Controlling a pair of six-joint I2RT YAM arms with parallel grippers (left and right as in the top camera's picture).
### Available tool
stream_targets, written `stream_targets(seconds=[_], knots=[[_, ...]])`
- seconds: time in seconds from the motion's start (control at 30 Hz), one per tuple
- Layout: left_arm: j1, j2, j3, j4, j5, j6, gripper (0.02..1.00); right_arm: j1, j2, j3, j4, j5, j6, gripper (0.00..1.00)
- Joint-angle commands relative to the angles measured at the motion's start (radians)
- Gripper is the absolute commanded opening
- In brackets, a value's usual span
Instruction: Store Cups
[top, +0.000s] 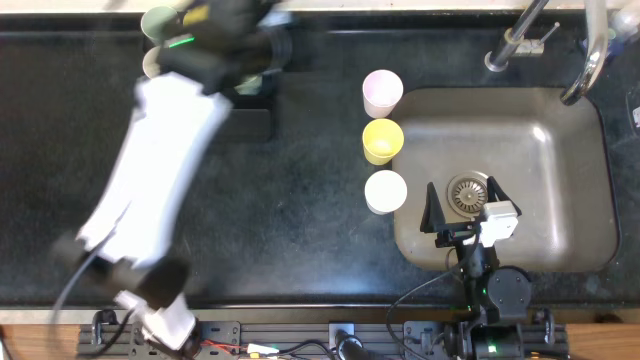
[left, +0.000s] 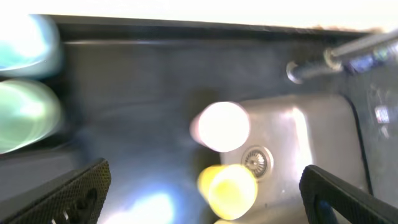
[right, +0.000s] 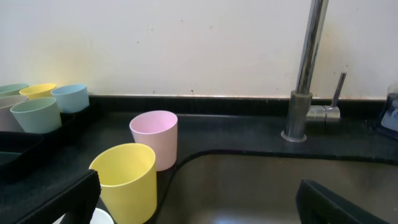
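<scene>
Overhead, three cups stand in a row on the dark surface (top: 300, 170), along the left rim of the sink (top: 560, 130). The pink cup (top: 382, 92) is farthest back, the yellow cup (top: 382, 140) in the middle, and the white cup (top: 386, 191) nearest. The right hand (top: 463, 197) hangs over the sink by the drain, fingers spread and empty. The left hand (left: 205, 169) is raised at the back left, beside a cluster of cups (right: 37, 106), fingers spread and empty. A tap (top: 515, 40) stands behind the sink.

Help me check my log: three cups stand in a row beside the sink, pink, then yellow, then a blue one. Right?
The third cup is white, not blue, as the top view shows; the pink cup and yellow cup beside the sink are as stated.
</scene>
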Motion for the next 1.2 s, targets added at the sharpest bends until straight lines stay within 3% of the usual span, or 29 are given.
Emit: stream_targets(seconds=[0.03,0.17,0.4,0.63,1.2], knots=[[-0.142,0.328,0.333,-0.102,-0.074,-0.056,0.998,-0.002,-0.008,-0.013,0.004,-0.006,0.003,0.998],[-0.155,0.467,0.473,-0.164,-0.082,-0.106,1.000,-0.001,-0.008,-0.013,0.004,-0.006,0.003,0.998],[-0.134,0.493,0.483,-0.238,-0.162,-0.225,1.000,-0.002,-0.008,-0.013,0.004,-0.006,0.003,0.998],[-0.124,0.584,0.483,-0.257,-0.074,-0.281,1.000,-0.001,-0.008,-0.014,0.004,-0.006,0.003,0.998],[-0.108,0.662,0.483,-0.248,-0.041,-0.314,1.000,-0.001,-0.008,-0.013,0.004,-0.006,0.003,0.998]])
